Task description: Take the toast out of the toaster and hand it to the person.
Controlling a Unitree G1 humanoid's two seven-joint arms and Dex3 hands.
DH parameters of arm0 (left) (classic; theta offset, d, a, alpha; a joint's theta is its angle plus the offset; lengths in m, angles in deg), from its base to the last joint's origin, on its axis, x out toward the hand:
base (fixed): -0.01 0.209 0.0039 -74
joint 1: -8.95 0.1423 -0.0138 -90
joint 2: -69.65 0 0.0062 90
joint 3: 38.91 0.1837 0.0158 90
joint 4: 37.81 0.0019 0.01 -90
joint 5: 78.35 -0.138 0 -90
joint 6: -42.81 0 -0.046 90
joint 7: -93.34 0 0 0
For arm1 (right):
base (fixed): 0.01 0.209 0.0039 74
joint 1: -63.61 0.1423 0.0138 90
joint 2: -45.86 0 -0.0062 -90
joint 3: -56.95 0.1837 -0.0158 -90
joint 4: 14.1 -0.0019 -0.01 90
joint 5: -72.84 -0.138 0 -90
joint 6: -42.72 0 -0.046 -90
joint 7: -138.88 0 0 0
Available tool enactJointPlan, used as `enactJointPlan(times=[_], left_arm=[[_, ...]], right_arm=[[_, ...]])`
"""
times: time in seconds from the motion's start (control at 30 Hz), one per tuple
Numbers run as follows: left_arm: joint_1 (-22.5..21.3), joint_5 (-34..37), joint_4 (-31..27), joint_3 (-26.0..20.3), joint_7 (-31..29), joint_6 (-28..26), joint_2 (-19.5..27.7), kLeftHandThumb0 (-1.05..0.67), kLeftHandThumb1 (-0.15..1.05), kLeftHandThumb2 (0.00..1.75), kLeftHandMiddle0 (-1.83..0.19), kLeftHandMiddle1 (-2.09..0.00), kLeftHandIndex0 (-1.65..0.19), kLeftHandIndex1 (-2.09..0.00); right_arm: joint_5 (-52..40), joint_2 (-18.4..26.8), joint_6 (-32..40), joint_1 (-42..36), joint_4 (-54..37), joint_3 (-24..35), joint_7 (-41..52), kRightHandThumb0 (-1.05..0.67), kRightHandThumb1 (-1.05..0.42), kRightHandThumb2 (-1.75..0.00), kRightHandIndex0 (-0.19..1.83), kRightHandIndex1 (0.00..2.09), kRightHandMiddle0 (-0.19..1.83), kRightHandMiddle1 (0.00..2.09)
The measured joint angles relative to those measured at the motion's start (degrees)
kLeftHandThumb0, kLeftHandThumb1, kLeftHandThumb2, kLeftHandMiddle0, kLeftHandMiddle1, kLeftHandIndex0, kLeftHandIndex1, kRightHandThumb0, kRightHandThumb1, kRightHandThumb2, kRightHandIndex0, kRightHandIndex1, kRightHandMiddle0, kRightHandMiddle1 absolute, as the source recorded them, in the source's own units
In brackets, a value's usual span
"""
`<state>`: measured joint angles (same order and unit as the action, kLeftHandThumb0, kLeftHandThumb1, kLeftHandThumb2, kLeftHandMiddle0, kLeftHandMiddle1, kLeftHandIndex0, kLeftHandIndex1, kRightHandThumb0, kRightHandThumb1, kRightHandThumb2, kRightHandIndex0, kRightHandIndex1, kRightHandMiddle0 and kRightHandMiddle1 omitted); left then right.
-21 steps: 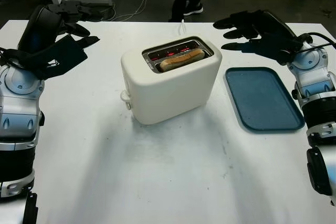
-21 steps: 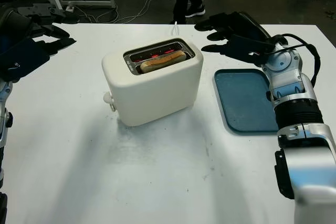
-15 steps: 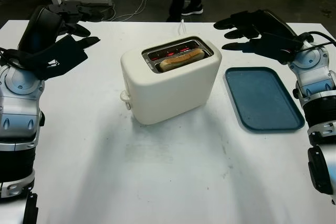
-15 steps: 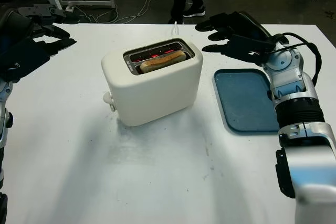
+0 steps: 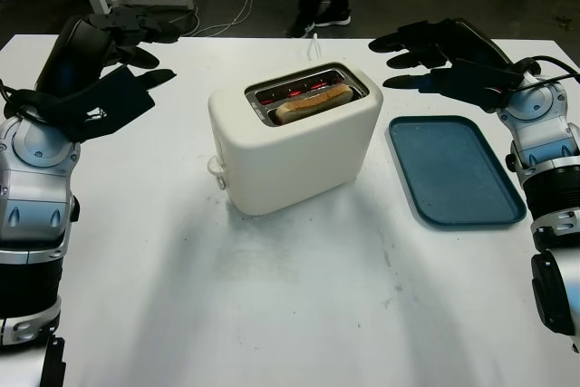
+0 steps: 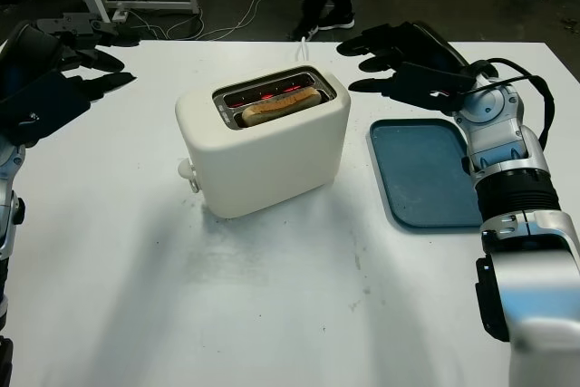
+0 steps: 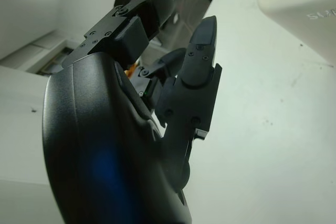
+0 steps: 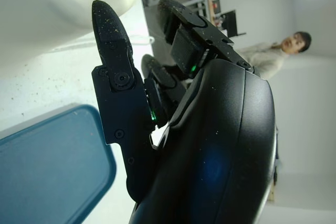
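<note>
Toast (image 5: 313, 103) sits in my cream toaster's (image 5: 294, 136) front slot on the counter (image 5: 290, 296), head view. Left hand (image 5: 100, 70) open, well left of it; right hand (image 6: 412, 65) open above the blue tray (image 6: 421, 174). Right wrist view: a person (image 8: 273, 56) beyond the hand.
</note>
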<state>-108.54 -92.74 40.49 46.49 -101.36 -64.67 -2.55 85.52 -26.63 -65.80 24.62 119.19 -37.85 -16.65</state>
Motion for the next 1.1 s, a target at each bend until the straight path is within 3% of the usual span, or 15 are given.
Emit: enactJointPlan(times=[1.1], left_arm=[[0.32,0.09,-0.52,-0.20,-0.01,-0.50,-0.01,-0.30,0.91,0.00,-0.64,-0.66,-0.76,-0.22]], right_arm=[[-0.38,-0.01,0.27,0.00,-0.70,0.32,0.24,-0.61,-0.90,0.00,0.83,0.02,0.75,0.01]])
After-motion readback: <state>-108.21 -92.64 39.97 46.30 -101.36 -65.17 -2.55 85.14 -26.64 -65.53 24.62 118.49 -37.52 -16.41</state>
